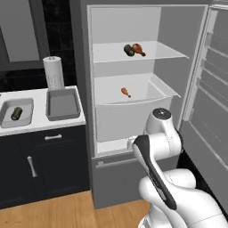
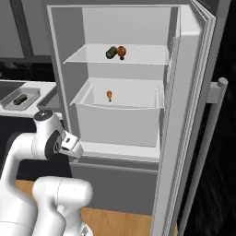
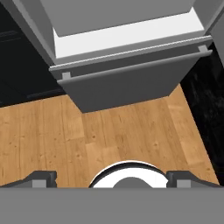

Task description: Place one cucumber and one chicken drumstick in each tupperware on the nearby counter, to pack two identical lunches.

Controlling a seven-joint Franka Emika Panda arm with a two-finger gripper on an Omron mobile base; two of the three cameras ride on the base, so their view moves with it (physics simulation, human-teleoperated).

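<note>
- Up front, the open fridge point(image 1: 133, 89) takes most of the space, door point(image 2: 184, 115) swung wide to the right, pale shelves, a big drawer in the middle and a closed grey drawer point(image 3: 127, 83) at the bottom.
- Left of it sits the counter point(image 1: 44, 122), white top over dark navy cabinets with silver handles. Wooden floor point(image 3: 87, 131) below, dark tiled wall behind.
- Two tupperware on that counter: the larger darker one point(image 1: 63, 104) looks empty, and the smaller lighter one point(image 1: 17, 112) already has a cucumber point(image 1: 17, 113) in it. A paper towel roll point(image 1: 54, 73) stands behind the larger one.
- Gripper point(image 3: 111, 177) hangs low by the fridge, pointing at the floor, jaws spread wide with nothing between them.
- Top shelf holds a second cucumber point(image 1: 128, 50) touching a chicken drumstick point(image 1: 138, 49). Another drumstick point(image 1: 126, 92) lies alone on the lower shelf.
- What could go wrong, my guess: that top pair is touching, so grabbing one may knock the other off the shelf or roll the cucumber to the back.
- Also the arm is folded tight near the fridge, so swinging up could clip the drawer front or a shelf edge.
- Easy mix-up too: dropping the second cucumber into the smaller container, which would leave the lunches uneven.
</note>
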